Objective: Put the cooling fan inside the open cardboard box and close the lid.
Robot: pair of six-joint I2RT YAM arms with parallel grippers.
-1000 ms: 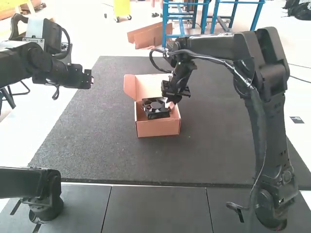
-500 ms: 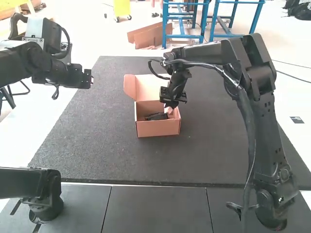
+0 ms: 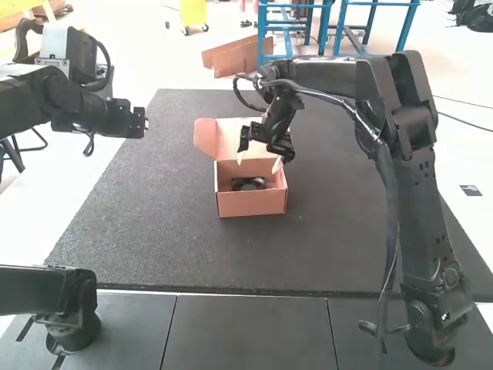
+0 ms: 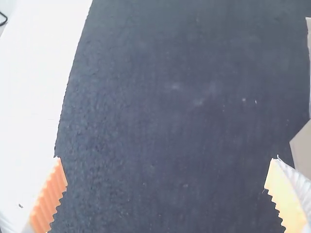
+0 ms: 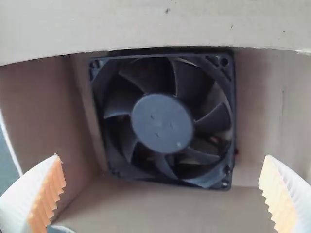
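Cooling fan (image 5: 163, 119): flat inside cardboard box (image 3: 250, 202).
Right gripper (image 3: 258, 162): wide open, empty, above box.
Left gripper (image 3: 142, 123): open, empty, box's 10 o'clock.
Step 1 judged done; next, push raised lid (image 3: 206, 139) down.

Nothing legible is showing: the fan (image 5: 160, 121) and the box (image 3: 250, 202) are bearing no readable print.

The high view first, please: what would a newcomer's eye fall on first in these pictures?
The black cooling fan lying flat inside the open cardboard box, in the middle of the mat, draws the eye first. The right arm's jaws stand wide open directly above it, holding nothing. The lid stands raised at the box's left rear, and the left arm's jaws hang open over bare mat farther left.
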